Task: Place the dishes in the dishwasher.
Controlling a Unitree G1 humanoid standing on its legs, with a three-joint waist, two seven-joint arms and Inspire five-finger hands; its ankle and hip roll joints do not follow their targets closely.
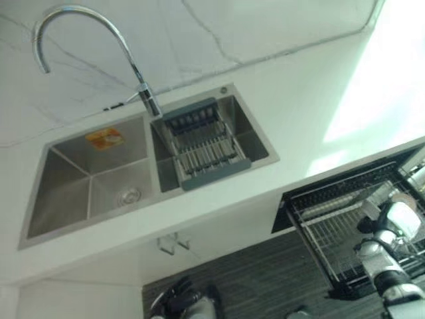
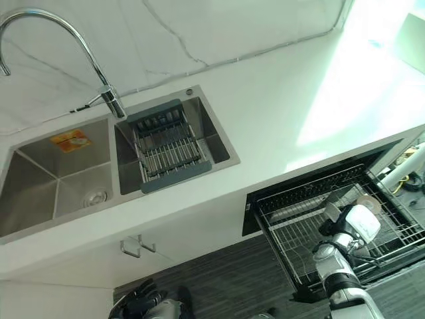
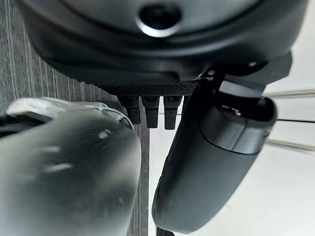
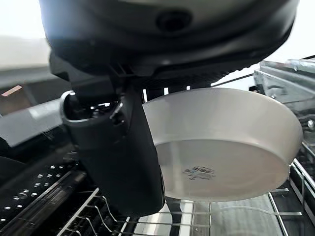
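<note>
My right hand (image 4: 115, 152) is shut on a white bowl (image 4: 231, 142), thumb across its outer wall and fingers behind the rim. The bowl hangs tilted just above the wires of the pulled-out dishwasher rack (image 2: 292, 229). In the eye views the right hand (image 2: 342, 232) sits over the rack's middle, with the white bowl (image 2: 364, 222) at its far side. Down by the cabinet front hangs my left hand (image 3: 211, 157), fingers relaxed and holding nothing; it also appears at the lower edge as the left hand (image 2: 143, 306).
A double steel sink (image 1: 86, 179) sits in the white counter (image 1: 305, 106), with a grey drainer basket (image 1: 202, 149) in its right basin and a curved tap (image 1: 80, 20) behind. A cabinet handle (image 1: 174, 244) sticks out below. Dark striped floor (image 1: 265, 279) lies before the dishwasher.
</note>
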